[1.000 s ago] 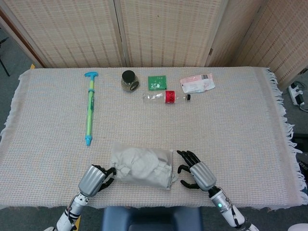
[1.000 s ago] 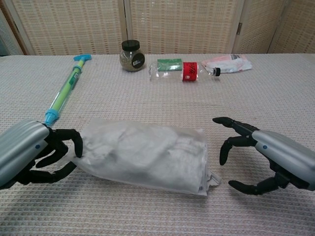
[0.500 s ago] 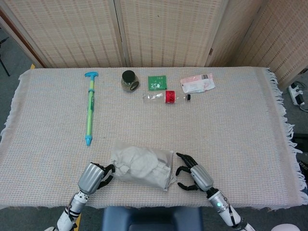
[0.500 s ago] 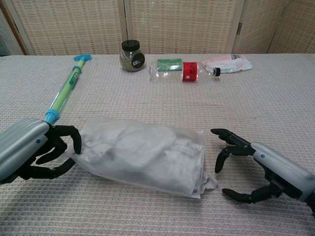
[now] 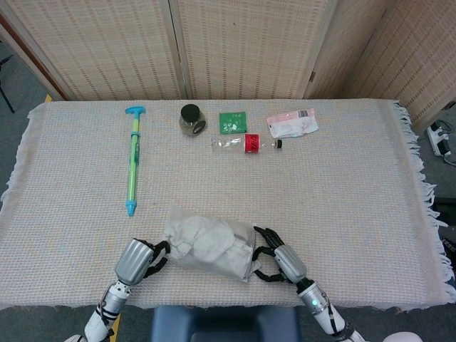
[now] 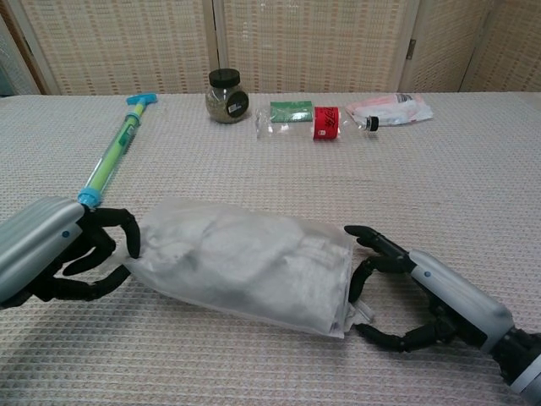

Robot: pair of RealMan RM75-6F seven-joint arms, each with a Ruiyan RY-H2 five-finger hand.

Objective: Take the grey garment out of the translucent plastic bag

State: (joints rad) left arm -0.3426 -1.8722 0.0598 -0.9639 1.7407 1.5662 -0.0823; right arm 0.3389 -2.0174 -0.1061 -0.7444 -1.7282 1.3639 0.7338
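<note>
The translucent plastic bag (image 5: 211, 244) (image 6: 245, 264) lies near the table's front edge with the crumpled grey garment (image 6: 211, 254) showing through it. My left hand (image 5: 139, 259) (image 6: 55, 254) curls its fingers around the bag's closed left end and holds it. At the bag's right, open end, my right hand (image 5: 280, 259) (image 6: 418, 288) has its fingers spread. Its upper fingertips (image 6: 355, 233) touch the bag's edge, and its thumb lies low beside the loose flap (image 6: 359, 315). Nothing is held in that hand.
Further back on the woven tablecloth (image 5: 342, 185) lie a green and blue pump tube (image 5: 132, 160), a dark-lidded jar (image 5: 191, 118), a green packet (image 5: 232, 121), a clear bottle with a red label (image 5: 246, 143) and a pink and white pouch (image 5: 292, 123). Folding screens stand behind.
My right hand has moved left from a short gap until it touches the bag's open end. The left hand kept its hold and the bag shifted slightly.
</note>
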